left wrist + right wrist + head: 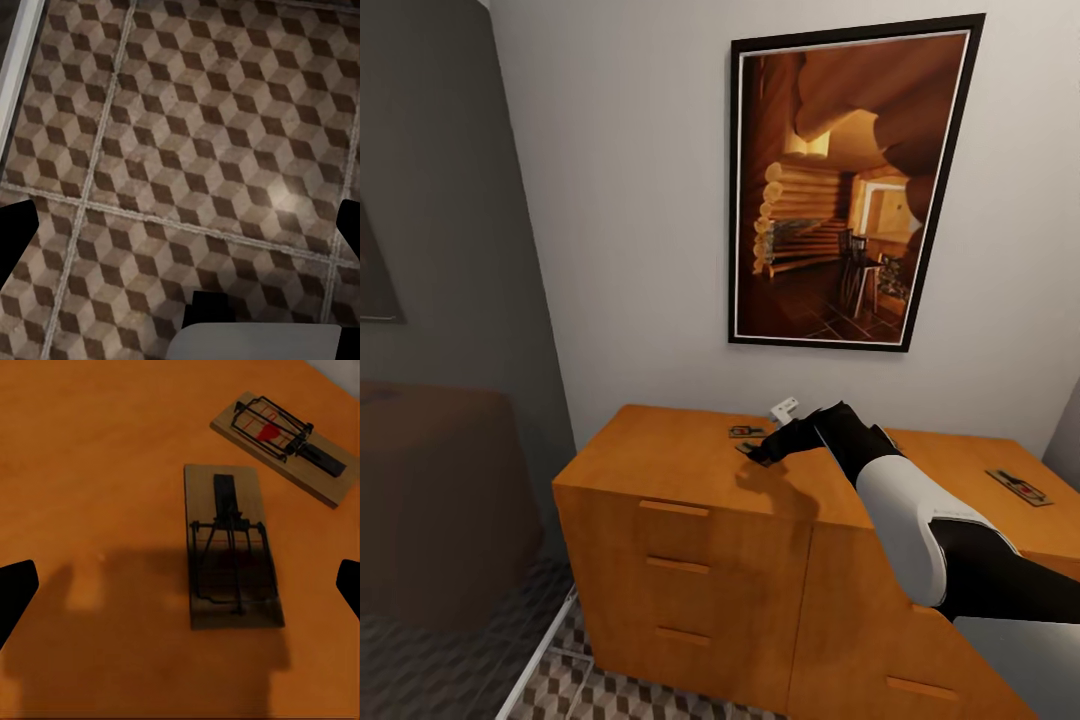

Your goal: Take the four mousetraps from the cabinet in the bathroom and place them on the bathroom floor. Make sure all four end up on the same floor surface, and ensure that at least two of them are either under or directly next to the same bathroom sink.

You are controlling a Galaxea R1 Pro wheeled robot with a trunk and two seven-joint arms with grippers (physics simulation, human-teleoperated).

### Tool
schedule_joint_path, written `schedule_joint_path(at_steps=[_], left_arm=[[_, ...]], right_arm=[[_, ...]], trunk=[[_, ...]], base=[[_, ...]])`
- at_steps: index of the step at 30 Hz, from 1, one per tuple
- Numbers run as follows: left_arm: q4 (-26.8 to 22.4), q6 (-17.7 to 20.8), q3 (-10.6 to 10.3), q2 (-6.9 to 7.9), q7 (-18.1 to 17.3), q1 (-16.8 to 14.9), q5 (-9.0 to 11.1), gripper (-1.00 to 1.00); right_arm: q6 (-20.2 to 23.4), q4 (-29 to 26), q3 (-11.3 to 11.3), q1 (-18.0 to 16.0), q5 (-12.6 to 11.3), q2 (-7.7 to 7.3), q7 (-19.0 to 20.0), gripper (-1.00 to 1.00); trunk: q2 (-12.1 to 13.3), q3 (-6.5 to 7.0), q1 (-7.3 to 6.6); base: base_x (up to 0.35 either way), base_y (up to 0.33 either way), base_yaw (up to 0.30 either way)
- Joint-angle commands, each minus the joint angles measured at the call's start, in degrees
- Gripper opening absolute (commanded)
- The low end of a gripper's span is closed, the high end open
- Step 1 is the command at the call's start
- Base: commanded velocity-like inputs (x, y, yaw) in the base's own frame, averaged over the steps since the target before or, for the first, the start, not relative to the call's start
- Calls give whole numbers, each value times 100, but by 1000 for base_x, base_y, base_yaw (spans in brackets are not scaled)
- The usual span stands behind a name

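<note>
right tool [760,455] over cabinet [690,470] top, centre frame, traps beneath | left tool [187,225] spread wide, floor [187,135] below | right tool [180,585] spread above trap [229,547], mid-frame; second trap [281,442] upper right | likely light, stiff, snappy: pinch wooden long edges

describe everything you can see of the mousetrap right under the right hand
The mousetrap is a flat tan wooden rectangle lying flat on the orange-brown cabinet top. A black wire spring and bar sit on its upper face, with a dim red spot under the wires. The right hand hovers above it, casting shadow across its nearer half. A second trap lies close by, angled and apart. Only the cabinet touches it.
</note>
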Motion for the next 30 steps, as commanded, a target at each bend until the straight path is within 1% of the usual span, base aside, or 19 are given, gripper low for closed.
schedule_joint_path(at_steps=[1, 7, 24, 30], left_arm=[[3, -18, 5, -1, 9, -3, -3, 100], [3, -18, 5, 0, 9, -3, -3, 100], [3, -18, 5, 0, 9, -3, -4, 100], [3, -21, 5, 0, 9, -3, -7, 100]], right_arm=[[37, -11, -48, -3, 37, 6, 33, 100], [37, -10, -46, -3, 37, 5, 28, 100], [37, -7, -45, -3, 44, 5, 25, 100], [39, -3, -45, -3, 45, 5, 25, 100]], trunk=[[-3, -7, 0], [-3, -7, 0], [-3, -7, 0], [-3, -7, 0]], base=[[0, -50, 0], [0, -50, 0], [0, -3, 0], [54, -52, 0]])
